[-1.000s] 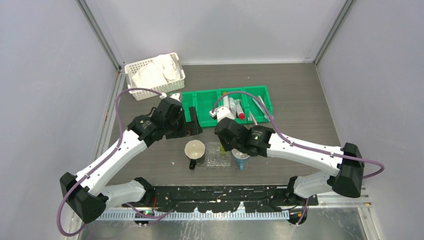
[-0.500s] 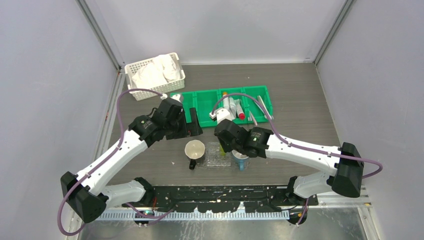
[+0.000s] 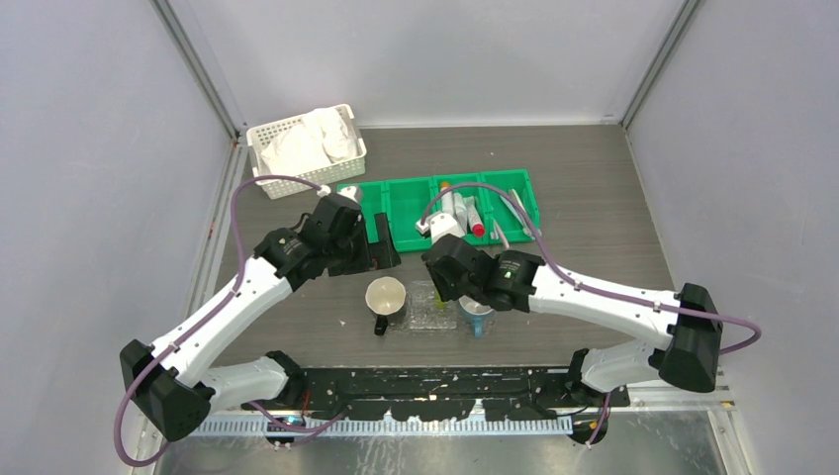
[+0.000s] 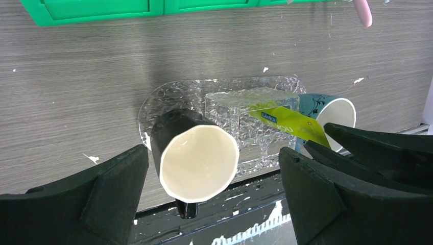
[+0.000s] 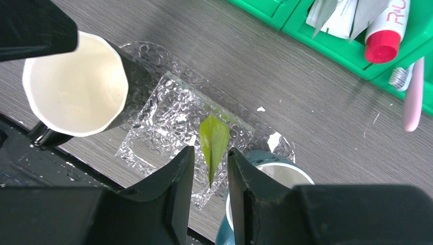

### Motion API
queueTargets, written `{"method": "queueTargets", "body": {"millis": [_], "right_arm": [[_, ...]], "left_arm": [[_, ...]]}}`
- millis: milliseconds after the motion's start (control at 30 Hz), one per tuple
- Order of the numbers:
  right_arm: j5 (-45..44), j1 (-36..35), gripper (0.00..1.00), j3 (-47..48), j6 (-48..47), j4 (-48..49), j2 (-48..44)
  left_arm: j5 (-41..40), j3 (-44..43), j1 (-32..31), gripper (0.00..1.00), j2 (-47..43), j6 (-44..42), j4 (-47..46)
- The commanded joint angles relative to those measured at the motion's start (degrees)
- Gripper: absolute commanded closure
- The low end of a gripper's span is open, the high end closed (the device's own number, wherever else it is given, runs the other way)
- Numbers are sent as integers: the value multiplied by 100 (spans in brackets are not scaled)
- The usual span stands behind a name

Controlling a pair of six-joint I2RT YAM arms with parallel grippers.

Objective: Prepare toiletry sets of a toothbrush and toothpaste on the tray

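Between the black mug (image 5: 76, 84) and the teal mug (image 5: 265, 173), on the clear tray (image 5: 158, 132), the yellow-green toothpaste tube (image 5: 213, 138) lies tilted across the raised middle block. Its crimped tail points back into the gap of the right gripper (image 5: 211, 155). Those jaws stand narrowly parted, and the gap looks wider than the tail inside it, so I judge the tube to be resting on the tray rather than pinched, though a touch against one pad cannot be ruled out from this angle. The spot makes sense, since a mug stands at each end of the tray and the middle is the only free room. The left gripper (image 4: 213, 153) hovers near the black mug with its jaws spread wide and nothing in them, probably held off to give the right arm space. The set lacks its brush: the pink toothbrush (image 5: 412, 97) sits at the green bin (image 5: 278, 13), handle poking past the rim over the table, beside a white tube with a red cap (image 5: 385, 30). The next reach likely goes there, and the slim handle will need a careful, centred pinch.
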State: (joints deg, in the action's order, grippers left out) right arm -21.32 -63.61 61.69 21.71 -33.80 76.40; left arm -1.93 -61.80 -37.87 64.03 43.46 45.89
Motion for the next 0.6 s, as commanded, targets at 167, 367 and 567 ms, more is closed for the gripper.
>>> {"method": "queueTargets", "body": {"millis": [167,367,567], "right_arm": [[-692,157,61,1152,-211,-234,-760],[-271,1464,63,1063,-352,155,-318],[-324,1764,72,608,-560,1012,473]], "left_arm": [[-57,-83,25,0,-91,-26,-83],[-90,-128,56,0,-186,-57,24],[-133,-122,69,0,-322,-83,126]]}}
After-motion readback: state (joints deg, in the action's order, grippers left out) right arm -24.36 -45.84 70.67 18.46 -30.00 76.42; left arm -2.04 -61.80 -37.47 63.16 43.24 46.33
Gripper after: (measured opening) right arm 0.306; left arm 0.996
